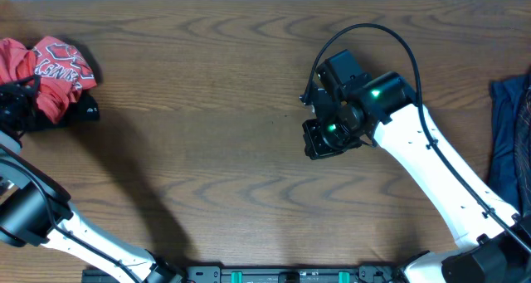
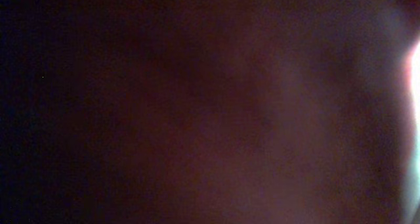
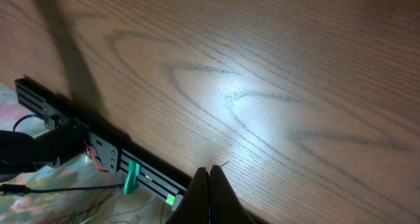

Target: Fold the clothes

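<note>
Coral-red T-shirt (image 1: 60, 67) bunched near far-left corner of table (image 1: 207, 167); left gripper (image 1: 18, 100) touching its near-left flank; jaws slightly open, hold cannot tell, wrist view dark; right gripper (image 3: 209, 181) pressed together, empty, mid-table, well apart; dark blue garment (image 1: 508, 134) at right edge, nearer right arm.

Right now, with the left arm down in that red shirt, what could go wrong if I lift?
The left wrist view is dark, seemingly against the coral-red T-shirt, so what the left gripper holds cannot be told; a lift may slip. The shirt lies bunched at the left edge of the table and could be dragged off. The right gripper is shut over bare wood, far off, unable to help.
</note>
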`<state>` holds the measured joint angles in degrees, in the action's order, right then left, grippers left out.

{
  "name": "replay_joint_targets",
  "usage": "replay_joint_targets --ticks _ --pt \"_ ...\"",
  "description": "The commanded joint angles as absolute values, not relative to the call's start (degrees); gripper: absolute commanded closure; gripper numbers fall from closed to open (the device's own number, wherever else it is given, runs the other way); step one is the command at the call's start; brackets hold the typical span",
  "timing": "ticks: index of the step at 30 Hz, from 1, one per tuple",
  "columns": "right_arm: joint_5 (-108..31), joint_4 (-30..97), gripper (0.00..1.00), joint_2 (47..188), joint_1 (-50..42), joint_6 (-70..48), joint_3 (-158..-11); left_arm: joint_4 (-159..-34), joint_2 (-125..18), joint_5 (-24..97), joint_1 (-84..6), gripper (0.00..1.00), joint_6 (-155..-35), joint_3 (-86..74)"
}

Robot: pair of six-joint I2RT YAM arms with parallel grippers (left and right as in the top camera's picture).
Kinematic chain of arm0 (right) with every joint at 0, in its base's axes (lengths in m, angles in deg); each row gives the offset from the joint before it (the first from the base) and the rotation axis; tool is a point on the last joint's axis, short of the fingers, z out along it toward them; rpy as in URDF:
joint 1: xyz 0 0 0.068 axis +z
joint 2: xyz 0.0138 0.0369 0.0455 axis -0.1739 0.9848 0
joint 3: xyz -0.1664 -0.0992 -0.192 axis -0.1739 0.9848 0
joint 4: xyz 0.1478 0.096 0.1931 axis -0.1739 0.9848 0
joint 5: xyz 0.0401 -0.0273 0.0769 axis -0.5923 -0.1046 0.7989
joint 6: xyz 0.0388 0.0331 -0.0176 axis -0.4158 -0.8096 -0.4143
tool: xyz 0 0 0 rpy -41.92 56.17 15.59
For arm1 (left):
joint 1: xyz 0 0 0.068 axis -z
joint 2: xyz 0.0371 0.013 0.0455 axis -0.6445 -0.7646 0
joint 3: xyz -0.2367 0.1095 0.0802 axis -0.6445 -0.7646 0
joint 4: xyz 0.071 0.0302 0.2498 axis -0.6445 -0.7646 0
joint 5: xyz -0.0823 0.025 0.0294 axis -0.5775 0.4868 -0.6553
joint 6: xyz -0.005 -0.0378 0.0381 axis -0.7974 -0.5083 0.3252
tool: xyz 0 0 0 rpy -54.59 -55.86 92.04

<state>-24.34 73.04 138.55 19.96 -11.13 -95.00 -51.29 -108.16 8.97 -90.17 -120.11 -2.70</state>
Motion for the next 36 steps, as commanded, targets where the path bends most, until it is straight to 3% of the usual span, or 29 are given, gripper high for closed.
replay_joint_targets --ticks 1,2,4,7,12,16,23,36 --pt "-23.5 73.7 0.99 138.7 20.4 -10.2 -95.1 -52.1 -106.7 10.4 -90.5 0.13 -118.8 -1.3" --pt "-23.5 73.9 0.95 138.7 20.4 -10.2 -95.1 -52.1 -106.7 10.4 -90.5 0.02 -118.8 -1.3" --pt "-23.5 74.5 0.93 138.7 20.4 -9.8 -95.1 -52.1 -106.7 10.5 -90.6 0.02 -118.8 -1.3" --pt "-23.5 75.1 0.74 138.7 20.4 -8.7 -95.1 -52.1 -106.7 10.8 -90.6 0.02 -120.3 -1.3" --pt "-23.5 75.1 0.75 138.7 20.4 -8.0 -95.1 -52.1 -106.6 9.9 -90.6 0.02 -122.3 -1.3" --pt "-23.5 74.7 0.66 138.7 20.4 -8.0 -95.1 -55.0 -105.3 10.8 -91.0 0.02 -126.6 -1.3" --pt "-23.1 74.7 0.71 138.7 20.4 -7.5 -95.1 -77.0 -101.9 25.2 -94.7 0.02 -126.3 -1.3" --pt "-22.2 73.8 0.7 138.7 20.4 -4.8 -95.1 -88.7 -99.0 28.9 -99.4 0.02 -117.7 -1.3"
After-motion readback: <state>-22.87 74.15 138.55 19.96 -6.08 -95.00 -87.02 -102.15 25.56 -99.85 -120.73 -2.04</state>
